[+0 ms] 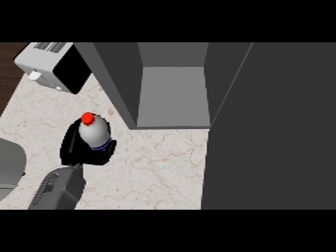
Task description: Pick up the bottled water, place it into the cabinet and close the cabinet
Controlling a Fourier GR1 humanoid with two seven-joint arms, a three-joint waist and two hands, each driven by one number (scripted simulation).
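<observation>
Head view, looking steeply down: the left hand is wrapped around the bottled water, black fingers curled round the lower body of the bottle, so the fingers are clamped on it rather than spread. The bottle stands upright, red cap pointing up toward the camera, its long axis vertical. It sits over the marbled surface, at the left of the view; whether its base is touching the surface or just clear of it, I cannot tell from here.

Now the relation that matters: the cabinet lies up and to the right of the bottle, its open compartment showing a pale grey floor between two dark side walls. The near left wall stands between the bottle and that opening, so I judge the coming move needs a carry to the right before going in, keeping the bottle upright so the cap clears the frame. The cabinet door hangs wide open at the right, a big dark panel covering that side of the view.

A white appliance with a black front sits at the upper left, well apart from the cabinet mouth, beside the bottle's far side.

The right hand does not show anywhere in this view, so the left is the one doing the work.
</observation>
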